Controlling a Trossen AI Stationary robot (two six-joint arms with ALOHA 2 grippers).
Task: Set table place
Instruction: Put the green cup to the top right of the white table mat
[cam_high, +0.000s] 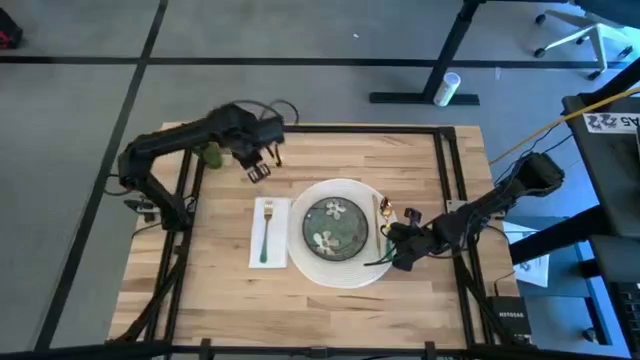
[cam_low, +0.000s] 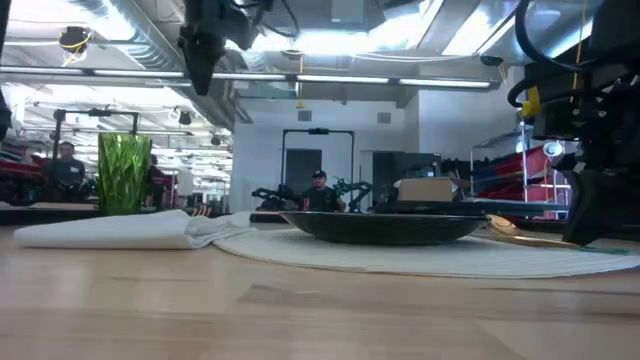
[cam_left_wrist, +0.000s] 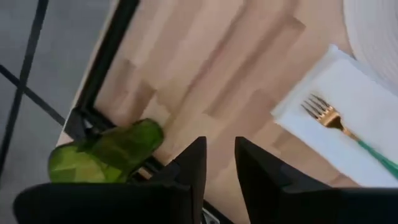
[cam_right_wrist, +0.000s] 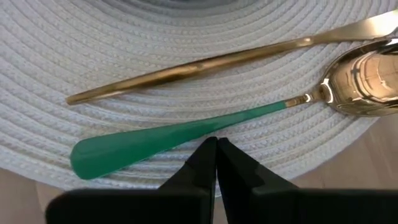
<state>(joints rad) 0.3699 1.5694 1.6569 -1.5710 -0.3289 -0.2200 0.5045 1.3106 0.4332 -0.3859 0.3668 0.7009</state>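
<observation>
**Place nearly laid; the cup stood apart at the table's corner**

The woven placemat (cam_high: 340, 275) lay near the middle of the butcher-block table (cam_high: 330, 300), with the green floral plate (cam_high: 334, 229) centred on it. Beside the mat, on the left arm's side, the white napkin (cam_high: 269, 234) carried the fork (cam_high: 266, 228), gold tines and green handle. On the mat's opposite edge lay a gold utensil (cam_right_wrist: 205, 61) and a green-handled spoon (cam_right_wrist: 205, 127), side by side and close together.

The right gripper (cam_right_wrist: 216, 158) hung just over the spoon's handle, its fingers pressed together and holding nothing; the cutlery step on that side looked finished. The left gripper (cam_left_wrist: 219, 163) hovered above bare wood near the table's far corner, fingers slightly apart and empty, with the green cup (cam_left_wrist: 106, 155) just beside it at the table's edge, well apart from the mat.

The cup appeared to be the remaining item. The next move would likely call for the left gripper to widen, close around the cup, and carry it upright to a spot near the plate without brushing the napkin.
</observation>
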